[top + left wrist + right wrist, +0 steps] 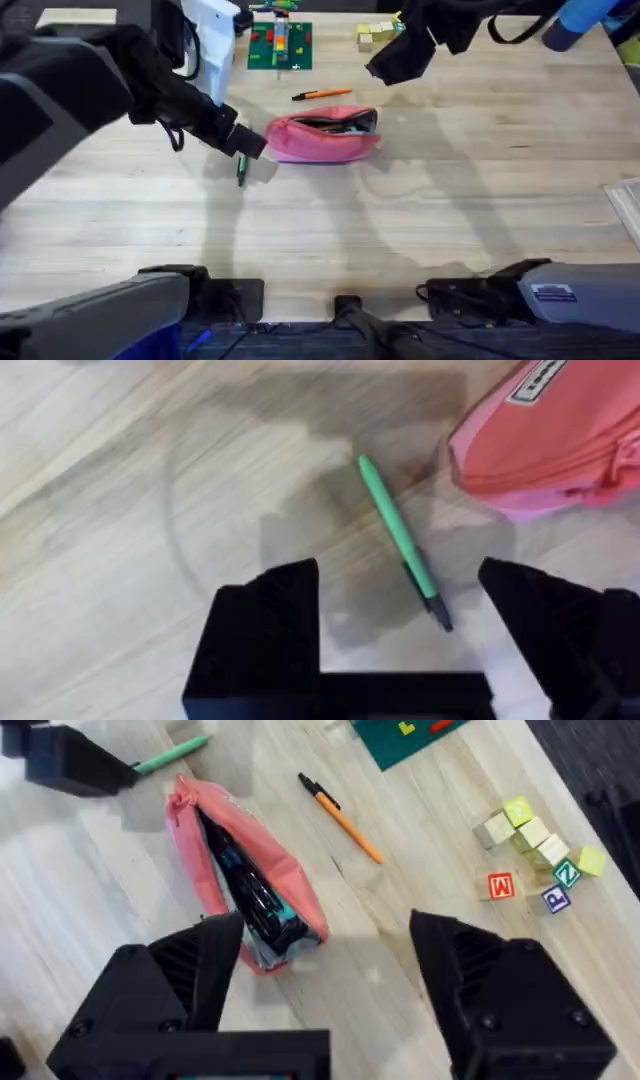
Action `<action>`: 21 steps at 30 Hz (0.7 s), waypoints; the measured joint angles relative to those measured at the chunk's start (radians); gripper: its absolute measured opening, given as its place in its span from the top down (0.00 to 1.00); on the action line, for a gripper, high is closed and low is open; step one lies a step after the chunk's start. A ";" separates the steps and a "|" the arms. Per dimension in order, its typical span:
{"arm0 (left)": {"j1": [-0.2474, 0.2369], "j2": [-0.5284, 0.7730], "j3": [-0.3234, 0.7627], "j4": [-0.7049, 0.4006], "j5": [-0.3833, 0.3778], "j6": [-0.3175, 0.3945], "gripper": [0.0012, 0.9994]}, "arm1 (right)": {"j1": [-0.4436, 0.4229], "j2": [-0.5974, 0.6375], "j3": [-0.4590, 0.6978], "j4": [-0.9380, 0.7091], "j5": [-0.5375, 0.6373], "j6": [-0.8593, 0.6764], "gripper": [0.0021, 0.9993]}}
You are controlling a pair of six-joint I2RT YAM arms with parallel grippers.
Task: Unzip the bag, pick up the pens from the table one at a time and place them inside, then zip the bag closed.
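The counter (420, 210) is of pale wood planks with clear grain, and soft grey shadows lie across its middle. At about 12 o'clock in the overhead view a green board (280, 46) with small coloured pieces rests on it, and at 1 o'clock some lettered cubes (376, 34). At 3 o'clock a clear container (628, 205) meets the edge.

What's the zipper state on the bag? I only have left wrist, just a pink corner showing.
Observer: Unzipped. The bag gapes open, with dark items already inside.
Operator: Any pens out besides my green pen?
Observer: One orange pen lies on the table, on the bag's far side.
Operator: Where's the right arm?
Observer: The right gripper hovers high above the table, jaws open and holding nothing.
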 joint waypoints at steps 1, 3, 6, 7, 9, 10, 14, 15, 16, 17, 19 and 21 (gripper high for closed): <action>0.000 0.000 -0.012 0.016 0.000 0.002 0.00 | 0.000 0.000 0.000 0.000 0.000 0.000 0.00; 0.000 0.000 -0.034 0.045 -0.002 0.002 0.01 | 0.000 0.000 0.000 0.000 0.000 0.000 0.00; 0.000 0.000 -0.071 0.089 -0.003 0.002 0.00 | 0.000 0.000 0.000 0.000 0.000 0.000 0.00; 0.000 0.000 -0.084 0.105 -0.003 0.002 0.00 | 0.000 0.000 0.000 0.000 0.000 0.000 0.00; 0.000 0.000 -0.109 0.132 -0.003 0.002 0.00 | 0.000 0.000 0.000 0.000 0.000 0.000 0.00; 0.000 0.000 -0.122 0.142 -0.004 0.002 0.01 | 0.000 0.000 0.000 0.000 0.000 0.000 0.00; 0.000 0.019 -0.149 0.161 -0.006 0.002 0.00 | 0.000 0.000 0.000 0.000 0.000 0.000 0.00; 0.000 0.033 -0.150 0.165 -0.006 0.002 0.01 | 0.000 0.000 0.000 0.001 0.000 0.000 0.00; 0.000 0.048 -0.150 0.168 -0.006 0.002 0.01 | 0.000 0.000 0.000 0.001 0.000 0.000 0.00; 0.000 0.064 -0.150 0.168 -0.006 0.002 0.00 | 0.000 0.000 0.000 0.000 0.000 0.001 0.00; 0.003 0.086 -0.144 0.168 0.003 0.001 0.01 | 0.000 0.000 0.000 0.000 0.000 0.001 0.00; 0.003 0.091 -0.141 0.166 0.003 0.002 0.01 | 0.000 0.000 0.000 0.000 0.000 0.001 0.00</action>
